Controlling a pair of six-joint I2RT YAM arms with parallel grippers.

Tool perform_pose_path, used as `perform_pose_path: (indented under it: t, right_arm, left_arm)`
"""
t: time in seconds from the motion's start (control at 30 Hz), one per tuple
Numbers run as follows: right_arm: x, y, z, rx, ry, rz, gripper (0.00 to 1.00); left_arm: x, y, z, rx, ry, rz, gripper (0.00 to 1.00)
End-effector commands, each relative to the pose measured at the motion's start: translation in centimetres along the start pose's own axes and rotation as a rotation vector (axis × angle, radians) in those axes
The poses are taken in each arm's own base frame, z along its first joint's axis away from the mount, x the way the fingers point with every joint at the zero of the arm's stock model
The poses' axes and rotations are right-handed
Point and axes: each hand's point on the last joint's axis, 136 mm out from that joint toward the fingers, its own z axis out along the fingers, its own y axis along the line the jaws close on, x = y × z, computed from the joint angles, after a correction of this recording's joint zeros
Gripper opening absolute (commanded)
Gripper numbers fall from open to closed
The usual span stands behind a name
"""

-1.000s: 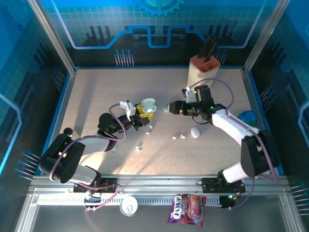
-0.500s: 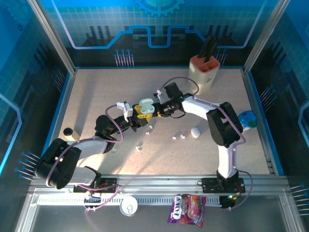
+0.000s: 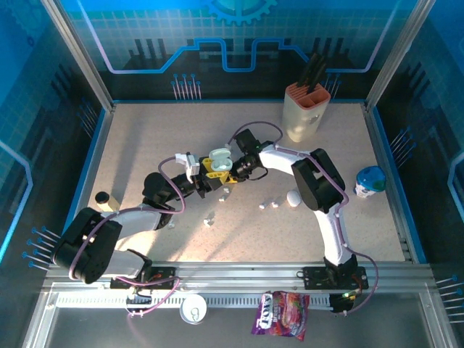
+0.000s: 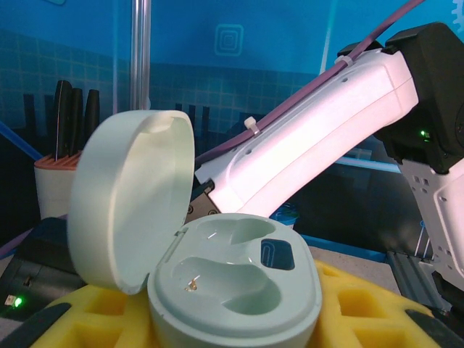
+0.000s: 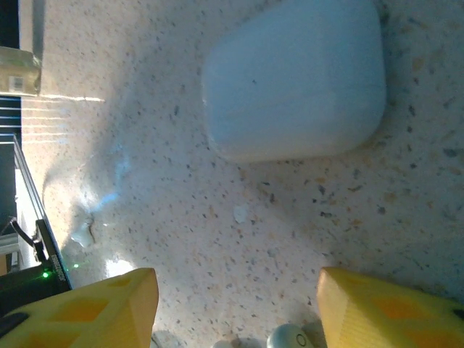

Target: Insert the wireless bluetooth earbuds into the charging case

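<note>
The right claw [image 3: 233,168], pads spread, had swung from mid-right to the open charging case [image 3: 220,159] pinched in the left claw [image 3: 210,174], apparently nearing an earbud on the table below to pick up.

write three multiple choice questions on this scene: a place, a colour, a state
1. Where does the knife block stand? A far right of the table B near left corner C on the front rail
2. What colour is the charging case in the left gripper? A black B pale green C red
3. How is its lid? A shut B taken off C hinged open
1 A, top view shows it far right; 2 B, pale green in the left wrist view; 3 C, lid up, wells bare.
</note>
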Motion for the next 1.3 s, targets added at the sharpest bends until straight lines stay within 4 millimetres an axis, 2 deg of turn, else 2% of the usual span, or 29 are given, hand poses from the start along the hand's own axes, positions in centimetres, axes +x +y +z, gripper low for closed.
perform_pose_path:
  t: [0.0, 0.17, 0.57, 0.8, 1.07, 1.27]
  right_arm:
    - [1.4, 0.1, 0.7, -0.022, 0.054, 0.007, 0.60]
    - [2.4, -0.1, 0.6, -0.015, 0.071, 0.010, 0.58]
    - [3.4, 0.9, -0.3, -0.012, 0.072, 0.003, 0.56]
    - [3.6, 1.6, -0.2, -0.027, 0.067, -0.001, 0.49]
    - [3.9, 0.7, 0.4, -0.015, 0.080, 0.015, 0.38]
    - [4.5, 1.2, 0.0, -0.028, 0.088, -0.005, 0.40]
  left_arm:
    - [0.0, -0.2, -0.4, 0.009, -0.007, 0.003, 0.22]
    - [0.0, -0.2, -0.2, 0.016, -0.006, 0.003, 0.22]
    - [0.2, -0.1, -0.2, 0.017, -0.002, 0.002, 0.22]
    - [0.4, -0.1, -0.2, 0.016, 0.002, 0.000, 0.22]
    - [0.4, -0.2, -0.3, 0.014, 0.002, 0.006, 0.22]
    - [0.6, -0.2, -0.5, 0.011, 0.006, 0.006, 0.23]
